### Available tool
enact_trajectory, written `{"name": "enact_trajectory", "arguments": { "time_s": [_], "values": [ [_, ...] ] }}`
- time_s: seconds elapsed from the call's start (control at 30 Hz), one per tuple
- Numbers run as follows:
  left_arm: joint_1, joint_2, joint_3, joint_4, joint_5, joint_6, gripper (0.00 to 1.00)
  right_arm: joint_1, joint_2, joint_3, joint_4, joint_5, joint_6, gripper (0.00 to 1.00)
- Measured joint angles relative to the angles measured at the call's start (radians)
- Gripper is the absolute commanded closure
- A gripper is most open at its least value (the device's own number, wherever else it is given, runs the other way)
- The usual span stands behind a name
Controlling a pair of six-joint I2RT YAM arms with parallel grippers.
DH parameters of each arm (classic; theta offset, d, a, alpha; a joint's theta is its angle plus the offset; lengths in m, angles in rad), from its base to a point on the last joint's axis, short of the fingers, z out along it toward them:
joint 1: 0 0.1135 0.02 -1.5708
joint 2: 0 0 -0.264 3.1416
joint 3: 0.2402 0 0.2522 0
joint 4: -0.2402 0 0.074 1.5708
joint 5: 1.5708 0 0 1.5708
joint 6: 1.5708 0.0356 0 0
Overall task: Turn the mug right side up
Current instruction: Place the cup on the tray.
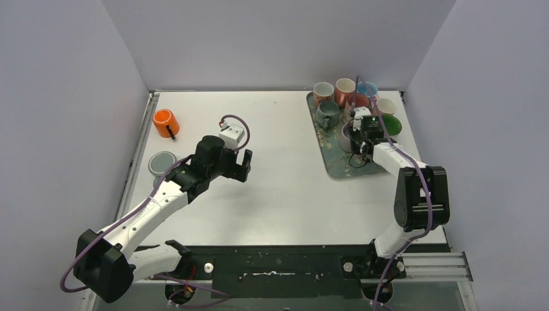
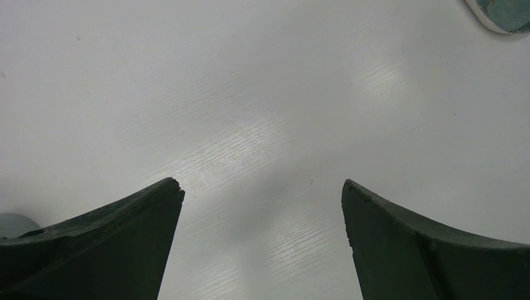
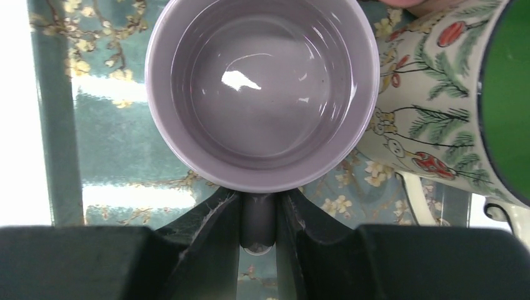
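Right wrist view: right gripper (image 3: 258, 209) pinches the handle (image 3: 257, 228) of the mug (image 3: 262, 94), which stands mouth-up on the tray (image 3: 112, 144), far right. Left gripper (image 2: 259, 182) hangs open over the table. Uprighting looks done; next, release and lift clear without tipping it.

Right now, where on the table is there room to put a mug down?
Bare table between the left gripper and the tray, and right of the orange mug. The tray is crowded with mugs.
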Motion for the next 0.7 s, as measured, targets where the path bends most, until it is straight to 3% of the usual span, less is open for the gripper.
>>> {"name": "enact_trajectory", "arguments": {
  "time_s": [0.1, 0.23, 0.7],
  "values": [
    [0.001, 0.000, 0.000, 0.000, 0.000, 0.000, 0.03, -0.013, 0.001, 0.001, 0.001, 0.005, -0.011, 0.68],
    [0.002, 0.000, 0.000, 0.000, 0.000, 0.000, 0.03, -0.021, 0.014, 0.029, 0.002, 0.038, -0.031, 0.64],
    [0.021, 0.000, 0.000, 0.000, -0.004, -0.001, 0.03, -0.026, 0.031, 0.089, 0.011, 0.075, -0.077, 0.68]
  ]
}}
